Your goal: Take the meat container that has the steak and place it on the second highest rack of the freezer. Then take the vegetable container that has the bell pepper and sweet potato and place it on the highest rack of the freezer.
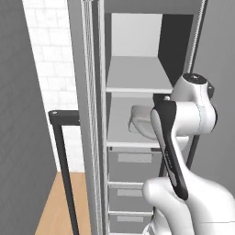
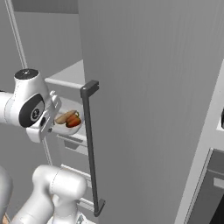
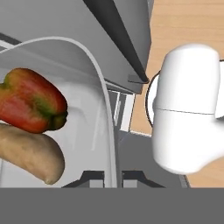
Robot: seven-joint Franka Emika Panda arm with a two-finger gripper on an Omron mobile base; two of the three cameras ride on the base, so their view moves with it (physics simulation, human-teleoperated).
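We are gripping the rim of the vegetable container [image 3: 98, 83] in our clenched hand [image 3: 113, 176]. The bell pepper [image 3: 30, 105] is touching the sweet potato [image 3: 30, 153] inside it, over a freezer [image 1: 137, 69] shelf.

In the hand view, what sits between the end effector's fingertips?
The vegetable container's pale rim wall runs between the end effector's closed fingertips; the bell pepper and sweet potato lie inside it.
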